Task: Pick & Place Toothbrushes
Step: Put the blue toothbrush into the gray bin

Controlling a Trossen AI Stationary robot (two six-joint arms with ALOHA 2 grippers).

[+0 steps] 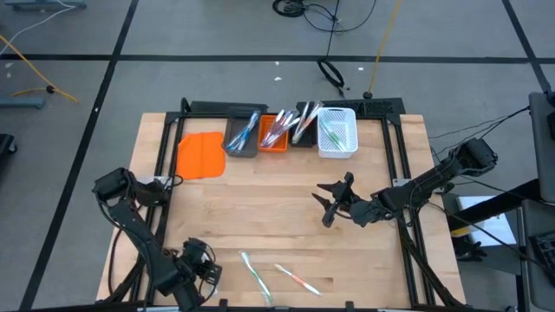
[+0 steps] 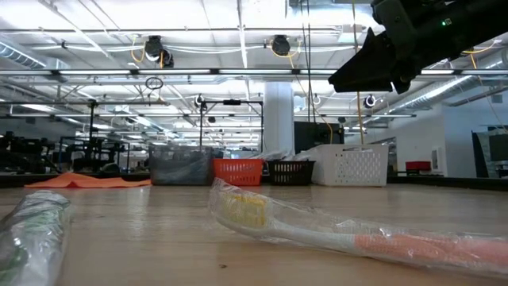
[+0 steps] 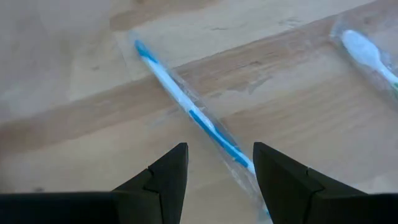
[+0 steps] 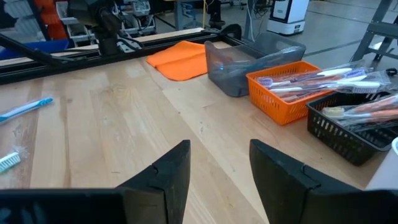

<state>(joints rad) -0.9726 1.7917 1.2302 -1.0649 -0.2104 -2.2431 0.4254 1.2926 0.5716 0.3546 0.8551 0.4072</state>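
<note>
Near the table's front edge lie wrapped toothbrushes: a blue-and-white one (image 1: 251, 269) (image 3: 186, 102), a pink-handled one (image 1: 297, 279) (image 2: 317, 226) and a green one (image 2: 32, 230), each flat on the wood. My left gripper (image 1: 198, 262) (image 3: 219, 168) points down, open, above the blue toothbrush's handle end, which runs under the gap between the fingers. My right gripper (image 1: 334, 206) (image 4: 217, 168) hangs open and empty above mid-table, facing the bins.
Along the far edge stand a grey bin (image 1: 243, 136), an orange bin (image 1: 275, 133), a black bin (image 1: 303, 126) and a white mesh bin (image 1: 338, 133), all holding toothbrushes. An orange cloth (image 1: 201, 154) lies left of them. Bare wood spans the middle.
</note>
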